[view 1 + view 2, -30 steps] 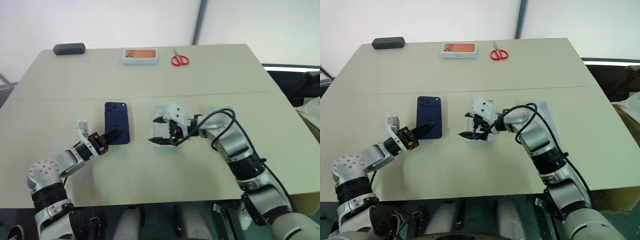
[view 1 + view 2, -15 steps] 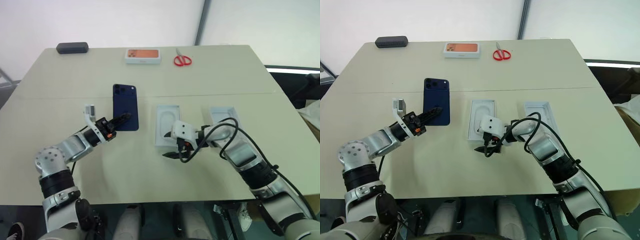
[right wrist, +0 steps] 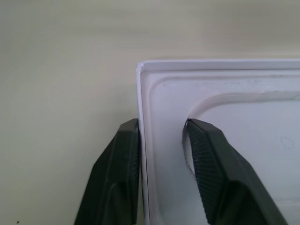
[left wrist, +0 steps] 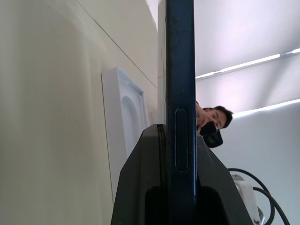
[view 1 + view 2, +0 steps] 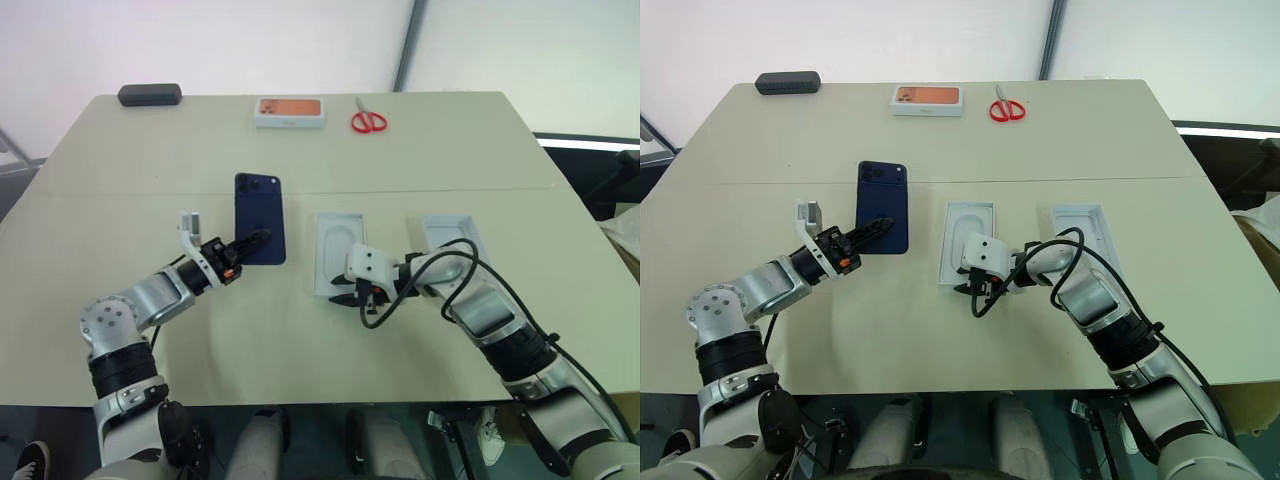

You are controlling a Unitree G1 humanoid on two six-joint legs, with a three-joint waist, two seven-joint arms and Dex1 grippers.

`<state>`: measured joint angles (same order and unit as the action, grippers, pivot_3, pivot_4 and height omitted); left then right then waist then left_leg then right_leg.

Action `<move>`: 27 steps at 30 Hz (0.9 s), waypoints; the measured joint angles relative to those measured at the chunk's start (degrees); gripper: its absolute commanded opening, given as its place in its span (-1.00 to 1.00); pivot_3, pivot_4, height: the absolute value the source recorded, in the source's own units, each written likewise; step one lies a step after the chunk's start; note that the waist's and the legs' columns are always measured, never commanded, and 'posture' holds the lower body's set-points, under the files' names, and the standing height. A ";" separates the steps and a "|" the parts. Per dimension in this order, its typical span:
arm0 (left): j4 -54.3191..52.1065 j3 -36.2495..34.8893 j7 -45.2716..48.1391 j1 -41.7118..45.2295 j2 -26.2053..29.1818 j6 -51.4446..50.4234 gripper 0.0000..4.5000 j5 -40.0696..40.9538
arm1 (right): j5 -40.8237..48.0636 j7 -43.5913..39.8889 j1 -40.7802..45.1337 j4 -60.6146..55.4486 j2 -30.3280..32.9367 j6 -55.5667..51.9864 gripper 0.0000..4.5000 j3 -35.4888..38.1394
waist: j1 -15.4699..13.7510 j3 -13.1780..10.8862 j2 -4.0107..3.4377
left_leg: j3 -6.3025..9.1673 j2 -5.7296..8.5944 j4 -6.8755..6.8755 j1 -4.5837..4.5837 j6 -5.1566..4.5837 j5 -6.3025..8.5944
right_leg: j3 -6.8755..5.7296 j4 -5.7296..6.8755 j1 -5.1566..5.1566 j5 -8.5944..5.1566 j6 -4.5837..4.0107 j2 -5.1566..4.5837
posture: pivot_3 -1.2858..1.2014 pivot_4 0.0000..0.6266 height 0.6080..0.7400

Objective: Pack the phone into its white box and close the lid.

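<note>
Gripping the phone (image 5: 260, 225) by its lower end with the left claw (image 5: 257, 239), clamped tight, centre-left of frame above the bench (image 5: 200, 150). Probably stiff, glossy and slippery, with some heft, so best kept pinched across front and back, clear of the camera bump. Straddling the near corner wall of the white box (image 5: 338, 225), at centre, with the right claw (image 5: 344, 297), part-open and not yet pinching. Narrower than a second ago, and down from over the box's middle. Lid (image 5: 447, 235) lying just to the right.
</note>
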<state>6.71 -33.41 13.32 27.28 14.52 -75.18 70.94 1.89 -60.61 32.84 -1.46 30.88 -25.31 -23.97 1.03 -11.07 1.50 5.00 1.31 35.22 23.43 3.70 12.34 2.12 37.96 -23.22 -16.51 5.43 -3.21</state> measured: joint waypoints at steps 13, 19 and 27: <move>-0.01 0.78 -2.18 -0.14 0.18 0.89 -0.89 2.44 | -0.19 5.13 -0.24 1.52 -12.87 -3.67 -0.18 -3.17 | 0.05 0.00 0.00 | 0.03 -0.12 -0.01 -0.02 0.07 -0.04 | 0.02 0.03 -0.04 0.06 -0.11 0.27 | 0.03 -0.52 1.00; -0.13 1.32 -2.91 -1.40 -0.22 1.39 -0.89 3.75 | -1.63 6.28 0.42 2.88 -14.44 -1.87 -0.18 -4.72 | -0.02 0.01 0.01 | 0.02 -0.09 0.04 -0.02 0.08 -0.04 | 0.04 0.02 0.00 0.07 -0.11 0.25 | 0.03 -0.52 1.00; -0.48 2.41 -4.06 -2.44 -0.20 2.13 -0.89 5.87 | -0.91 4.57 -0.49 1.52 -12.22 -1.28 0.99 -4.63 | -0.04 0.01 0.00 | 0.02 -0.10 0.05 -0.03 0.08 -0.04 | 0.04 0.02 0.00 0.07 -0.11 0.26 | 0.03 -0.52 1.00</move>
<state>6.23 -31.00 9.26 24.84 14.32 -73.05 76.81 0.98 -56.04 32.35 0.06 18.66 -26.59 -28.59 1.00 -11.06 1.50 5.02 1.21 35.27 23.41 3.77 12.29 2.15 37.99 -23.22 -16.44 5.32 -2.95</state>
